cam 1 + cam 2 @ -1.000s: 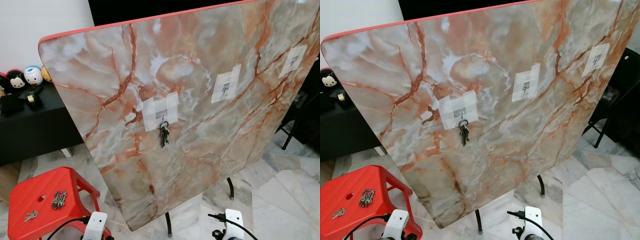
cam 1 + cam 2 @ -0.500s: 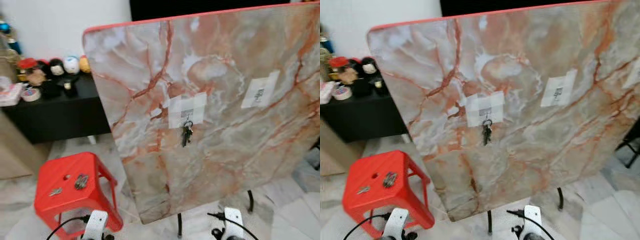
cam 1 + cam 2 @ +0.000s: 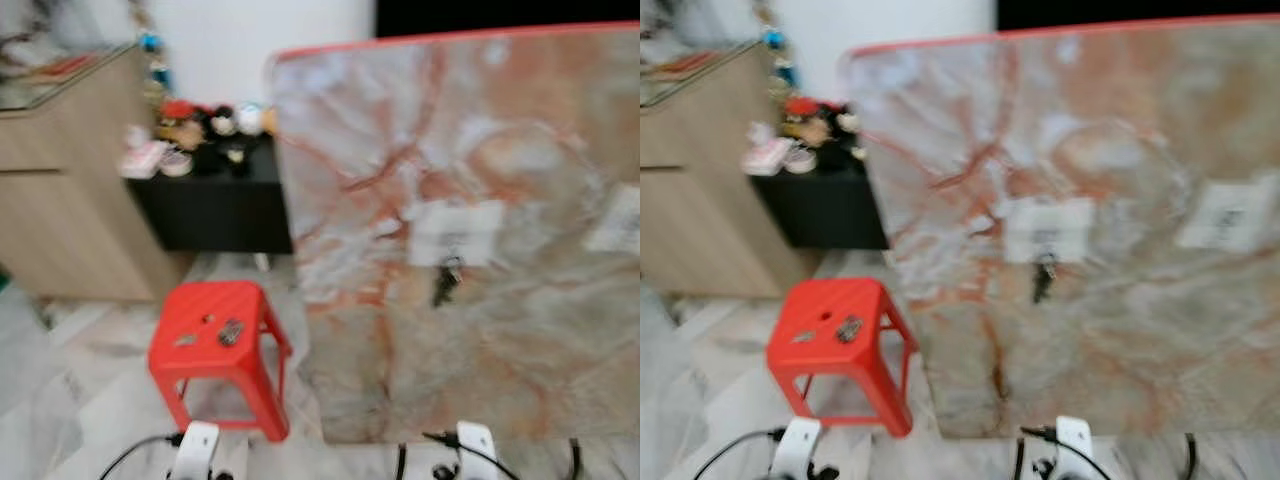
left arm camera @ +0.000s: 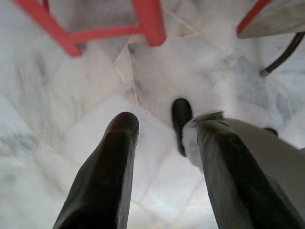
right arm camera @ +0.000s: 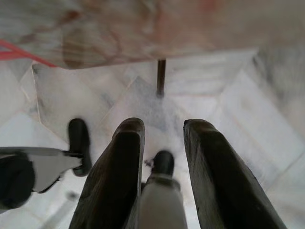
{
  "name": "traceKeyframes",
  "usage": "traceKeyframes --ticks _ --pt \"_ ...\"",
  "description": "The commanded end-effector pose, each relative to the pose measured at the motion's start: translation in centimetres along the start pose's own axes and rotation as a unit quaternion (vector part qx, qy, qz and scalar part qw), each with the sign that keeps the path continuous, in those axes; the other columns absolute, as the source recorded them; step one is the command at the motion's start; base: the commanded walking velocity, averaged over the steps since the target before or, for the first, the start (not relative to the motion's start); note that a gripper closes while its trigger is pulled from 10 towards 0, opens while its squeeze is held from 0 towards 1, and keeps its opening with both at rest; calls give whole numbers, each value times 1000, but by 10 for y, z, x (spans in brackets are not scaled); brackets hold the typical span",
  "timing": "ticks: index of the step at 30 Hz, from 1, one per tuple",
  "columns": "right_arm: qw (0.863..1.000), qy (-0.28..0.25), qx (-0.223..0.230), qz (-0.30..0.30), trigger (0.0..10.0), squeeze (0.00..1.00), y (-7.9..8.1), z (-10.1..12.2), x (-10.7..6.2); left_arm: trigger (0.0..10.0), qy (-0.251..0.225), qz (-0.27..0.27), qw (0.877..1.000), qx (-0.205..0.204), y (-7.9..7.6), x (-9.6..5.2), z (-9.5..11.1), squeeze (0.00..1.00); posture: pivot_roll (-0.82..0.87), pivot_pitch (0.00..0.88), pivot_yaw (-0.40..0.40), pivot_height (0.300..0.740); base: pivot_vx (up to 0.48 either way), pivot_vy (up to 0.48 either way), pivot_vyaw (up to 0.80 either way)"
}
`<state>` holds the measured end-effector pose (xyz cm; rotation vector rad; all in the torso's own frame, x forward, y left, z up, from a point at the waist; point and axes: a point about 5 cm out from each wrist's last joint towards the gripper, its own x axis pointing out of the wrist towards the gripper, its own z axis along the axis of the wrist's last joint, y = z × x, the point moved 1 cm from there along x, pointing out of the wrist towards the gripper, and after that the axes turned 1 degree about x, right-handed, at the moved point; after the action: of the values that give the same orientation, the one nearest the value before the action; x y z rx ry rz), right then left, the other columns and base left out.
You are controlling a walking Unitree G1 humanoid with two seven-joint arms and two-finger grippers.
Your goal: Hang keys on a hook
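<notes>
Marble floor (image 4: pixel 157 86) blurring underfoot, keys (image 3: pixel 446 283) hanging from hook on tilted board (image 3: pixel 520 130), more keys (image 3: pixel 231 332) lying on red stool (image 3: pixel 215 345), both grippers (image 4: pixel 162 157) (image 5: pixel 164 143) hanging low, fingers apart, gripping nothing

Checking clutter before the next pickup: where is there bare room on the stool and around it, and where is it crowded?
The red stool has bare seat along its edges; two small key bunches lie near its middle. Open marble floor lies between the stool and the wooden cabinet. Crowded: the black shelf, lined with small toys, and the narrow gap between the stool and the tilted marble board.
</notes>
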<state>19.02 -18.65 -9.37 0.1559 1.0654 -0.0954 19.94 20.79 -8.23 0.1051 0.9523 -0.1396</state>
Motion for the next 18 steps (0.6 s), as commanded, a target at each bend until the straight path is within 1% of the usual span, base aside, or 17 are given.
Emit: traceKeyframes --ticks 1,3,6,8,18 --pt "1000 -2 -5 13 10000 0 11 2 1 10000 13 6 1000 7 5 -2 -6 0 38 0 10 740 0 0 800" --pt "1000 -3 -3 13 10000 0 11 3 1 10000 12 6 1000 6 5 -2 -6 0 38 0 10 740 0 0 800" --pt "1000 -5 4 13 10000 0 11 3 1 10000 11 6 1000 6 6 -2 -6 0 39 0 9 740 0 0 506" --pt "1000 -7 15 11 10000 0 11 3 1 10000 10 1 1000 11 5 -2 -5 0 37 0 9 740 0 0 0" --pt "1000 -8 16 11 10000 0 11 3 1 10000 9 2 1000 6 5 -2 -5 0 41 0 5 740 0 0 0"
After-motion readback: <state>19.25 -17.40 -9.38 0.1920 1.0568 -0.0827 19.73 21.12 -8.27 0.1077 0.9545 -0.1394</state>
